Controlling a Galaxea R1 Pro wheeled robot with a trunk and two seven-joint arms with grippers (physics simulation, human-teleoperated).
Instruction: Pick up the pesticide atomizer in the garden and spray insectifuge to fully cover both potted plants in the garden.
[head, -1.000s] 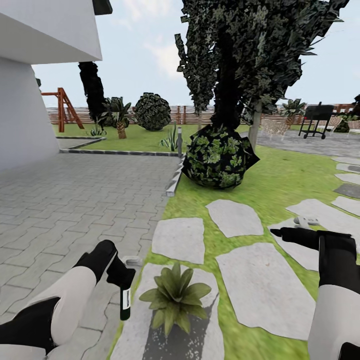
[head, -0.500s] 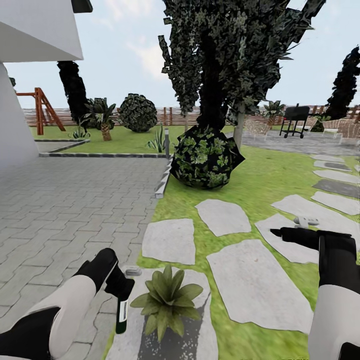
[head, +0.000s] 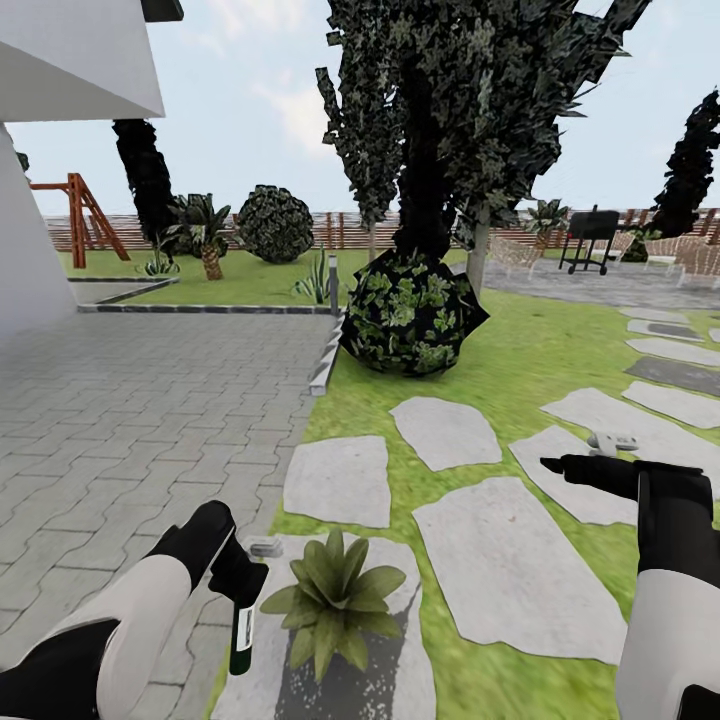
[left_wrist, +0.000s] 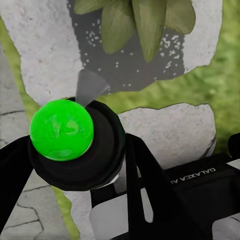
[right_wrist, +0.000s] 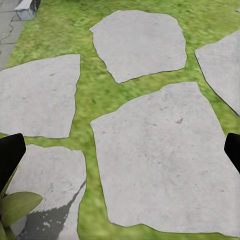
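1. The pesticide atomizer (head: 243, 622) is grasped by the left tool (head: 238, 572) and hangs bottle-down, just beside the potted plant (head: 334, 597) that stands on a pale stone slab (head: 400, 690) at the lawn's edge.
2. In the left wrist view, the bottle's green end (left_wrist: 62, 129) is seen clamped between the dark fingers (left_wrist: 145, 175), with the plant's leaves (left_wrist: 135, 20) beyond it.
3. The right tool (head: 565, 467) is held out over the stepping stones, released and holding nothing; its fingertips (right_wrist: 10, 152) are seen well apart in the right wrist view.
4. Risk, as a judgement: the trigger head is buried in the grip with the bottle pointing down, so spray could miss the rosette or strike the slab unless the nozzle is turned towards the leaves.
5. A further risk is judged to lie in closeness: the bottle could brush the outer leaves or nudge the pot if the arm is swung inward.
6. Partial cover is also likely if spraying is done from one side alone, since the far leaves are shielded by the near ones.
7. Only one rosette is seen near at hand; the whereabouts of the second cannot be told.
8. Around: a round leafy bush (head: 410, 315) and a dark tree (head: 450, 110) stand ahead on the grass, a grey paved terrace (head: 130, 410) lies to the left, and a barbecue (head: 590, 238) and wooden fence (head: 340, 232) stand far off. Nothing stands between bottle and plant.
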